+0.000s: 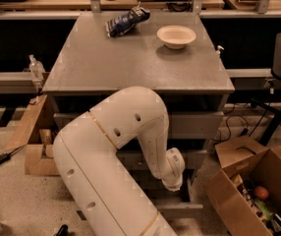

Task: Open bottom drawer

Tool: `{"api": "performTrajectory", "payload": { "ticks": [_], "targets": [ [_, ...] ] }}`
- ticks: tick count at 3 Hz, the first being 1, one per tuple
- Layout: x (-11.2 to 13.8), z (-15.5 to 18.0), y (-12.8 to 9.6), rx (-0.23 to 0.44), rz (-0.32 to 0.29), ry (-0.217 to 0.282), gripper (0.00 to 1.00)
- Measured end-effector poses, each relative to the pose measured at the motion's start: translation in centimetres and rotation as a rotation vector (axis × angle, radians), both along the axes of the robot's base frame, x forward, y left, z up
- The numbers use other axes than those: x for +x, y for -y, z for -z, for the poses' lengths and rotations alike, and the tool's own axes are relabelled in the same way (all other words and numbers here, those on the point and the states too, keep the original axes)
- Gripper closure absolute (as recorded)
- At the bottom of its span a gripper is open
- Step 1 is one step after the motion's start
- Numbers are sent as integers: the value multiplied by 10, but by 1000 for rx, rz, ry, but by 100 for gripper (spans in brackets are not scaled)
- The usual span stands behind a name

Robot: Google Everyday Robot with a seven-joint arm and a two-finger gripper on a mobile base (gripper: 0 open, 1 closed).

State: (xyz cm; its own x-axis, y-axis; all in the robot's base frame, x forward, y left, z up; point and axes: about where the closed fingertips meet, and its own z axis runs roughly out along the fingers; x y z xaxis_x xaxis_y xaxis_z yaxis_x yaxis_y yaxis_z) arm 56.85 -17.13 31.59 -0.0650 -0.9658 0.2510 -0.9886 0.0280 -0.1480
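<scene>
Camera view looks down on a white robot arm (111, 151) that fills the foreground and bends down in front of a grey cabinet with a flat counter (130, 63). Three grey drawer fronts sit under the counter's near edge: the top drawer (199, 125), the middle drawer (202, 157), and the bottom drawer (180, 209) at the foot of the cabinet. The front edge, right side and dark inside of the bottom drawer show, below and right of the wrist. That edge stands far out from the fronts above, so the drawer is open. Its knob is hidden behind the arm.

The gripper (173, 183) hangs at the end of the wrist, low in front of the cabinet, over the open bottom drawer. The wrist covers it, so I cannot tell whether it is wide, narrow or clamped on the knob.

The pull looks to be done. The next move calls for no draw toward the camera, as the tray is already clearly exposed. A slanted pull could bind the drawer or slip off the knob.

An open cardboard box (238, 181) stands on the floor near the cabinet's right side. A white bowl (176, 36) rests near the counter's far right corner. A dark chip bag (126, 21) lies at the far edge, left of the bowl. Its print is not readable, and no other writing can be made out.
</scene>
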Motion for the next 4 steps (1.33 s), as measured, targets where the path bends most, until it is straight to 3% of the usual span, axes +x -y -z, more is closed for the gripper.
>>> {"api": "performTrajectory", "payload": {
  "ticks": [1,2,3,4],
  "targets": [
    [2,2,-1,9,-2,5,100],
    [2,11,2,31,1,9,100],
    [16,40,2,166,-59,69,100],
    [21,56,13,246,-66,109,100]
  ]
}}
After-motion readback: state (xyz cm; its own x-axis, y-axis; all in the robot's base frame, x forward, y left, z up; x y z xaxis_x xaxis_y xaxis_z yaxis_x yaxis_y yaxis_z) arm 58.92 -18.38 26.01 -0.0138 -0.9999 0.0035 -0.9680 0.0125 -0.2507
